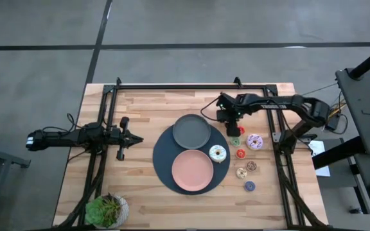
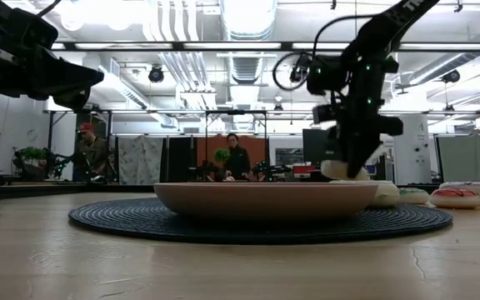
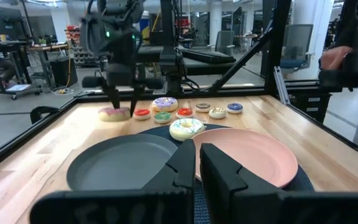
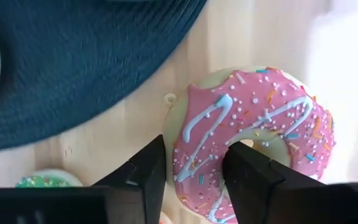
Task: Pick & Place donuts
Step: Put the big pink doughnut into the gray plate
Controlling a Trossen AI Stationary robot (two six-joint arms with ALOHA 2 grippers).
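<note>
Left hand (image 1: 128, 139): you will find it idle over the bare wood at the left of the surface (image 1: 140, 199), well apart from the plates. Its fingers are pressed together and carry nothing.
Grey plate (image 1: 191, 131): it sits on the far half of the dark round mat (image 1: 162, 168).
Pink plate (image 1: 193, 171): it sits on the near half of the same mat. Both plates hold nothing.
White donut (image 1: 218, 153): it lies flat at the mat's right edge, just beside the pink plate.
Right hand (image 4: 191, 177): it is at the mat's far right edge. Its fingers straddle one wall of the pink donut (image 4: 253, 134), one finger outside the ring and one in the hole. They have clamped the wall and hold the donut up.
Pink donut, pose: it is held up off the wood, frosting up and hole axis vertical. A ring has no long axis, so treat any approach angle as equal.
Remaining donuts: the lilac donut (image 1: 254, 142) and the small ones lie in a loose row right of the mat.
Risk: you grip only one wall, so the ring may pivot or slip out on the way.
</note>
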